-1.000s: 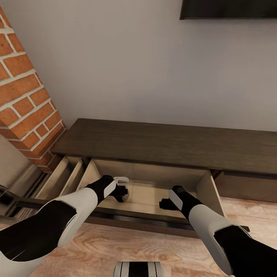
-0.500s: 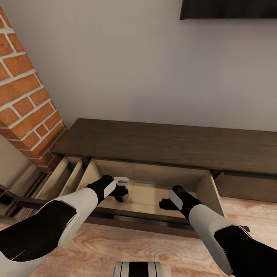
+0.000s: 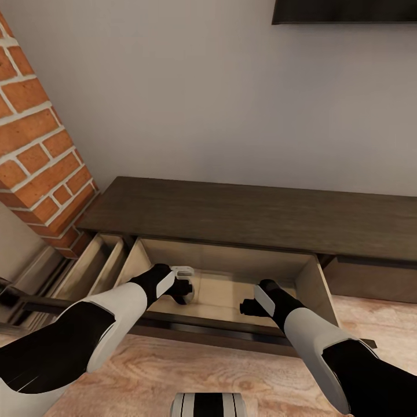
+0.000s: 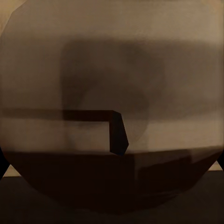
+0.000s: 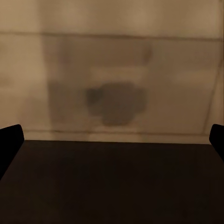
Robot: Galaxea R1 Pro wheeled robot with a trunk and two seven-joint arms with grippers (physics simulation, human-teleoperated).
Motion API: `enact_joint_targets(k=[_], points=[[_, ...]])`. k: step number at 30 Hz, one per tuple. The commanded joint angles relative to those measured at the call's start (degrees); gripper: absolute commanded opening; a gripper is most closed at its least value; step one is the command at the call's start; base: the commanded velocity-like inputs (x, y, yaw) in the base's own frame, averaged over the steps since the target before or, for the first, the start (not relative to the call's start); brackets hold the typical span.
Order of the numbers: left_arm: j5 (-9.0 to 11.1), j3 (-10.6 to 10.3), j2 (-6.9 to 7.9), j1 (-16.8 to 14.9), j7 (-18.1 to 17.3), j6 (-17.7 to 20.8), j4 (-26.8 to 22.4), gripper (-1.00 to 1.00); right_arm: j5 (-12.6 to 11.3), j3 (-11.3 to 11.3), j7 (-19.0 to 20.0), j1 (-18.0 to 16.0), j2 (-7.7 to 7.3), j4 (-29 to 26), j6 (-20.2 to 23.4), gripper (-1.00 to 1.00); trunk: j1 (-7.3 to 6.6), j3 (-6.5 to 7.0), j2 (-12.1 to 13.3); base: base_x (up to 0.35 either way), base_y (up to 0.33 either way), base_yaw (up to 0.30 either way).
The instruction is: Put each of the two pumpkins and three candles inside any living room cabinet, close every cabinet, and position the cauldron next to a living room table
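Note:
The long dark brown cabinet (image 3: 249,214) stands against the wall with a wide drawer (image 3: 223,292) pulled out, pale inside. Both arms reach into that drawer. My left gripper (image 3: 184,295) is low over the drawer floor with a tan-grey candle (image 3: 190,297) right at its fingers. In the left wrist view the candle (image 4: 112,70) looms very close with its small dark wick (image 4: 119,133), and the fingertips (image 4: 3,165) sit spread at the edges. My right gripper (image 3: 246,307) hangs open and empty above the drawer floor (image 5: 112,70). Pumpkins, cauldron and table are out of view.
A second drawer (image 3: 95,263) stands open at the cabinet's left end beside a red brick column (image 3: 40,145). The open drawer's dark front (image 3: 220,333) crosses below both wrists. A dark screen (image 3: 347,11) hangs on the wall above. Wooden floor lies in front.
The head view has shifted very slightly; the arms, the candle and the drawers stand as before.

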Motion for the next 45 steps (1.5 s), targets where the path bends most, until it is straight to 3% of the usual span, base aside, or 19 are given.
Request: enact_joint_targets(k=[1, 37, 45], points=[[0.6, -0.3, 0.0, 0.0, 0.4, 0.3, -0.1, -1.0, -0.6, 0.4, -0.4, 0.0, -0.01, -0.1, 0.2, 1.0, -0.01, -0.04, 0.0, 0.0, 0.0, 0.0], [0.6, -0.3, 0.0, 0.0, 0.5, 0.3, -0.1, -1.0, -0.6, 0.4, -0.4, 0.0, 0.01, -0.1, 0.2, 1.0, -0.01, -0.05, 0.0, 0.057, 0.0, 0.0], [0.5, -0.3, 0.0, 0.0, 0.5, 0.3, -0.1, -1.0, -0.6, 0.4, -0.4, 0.0, 0.01, -0.1, 0.2, 1.0, 0.2, -1.82, -0.1, 0.0, 0.0, 0.0]])
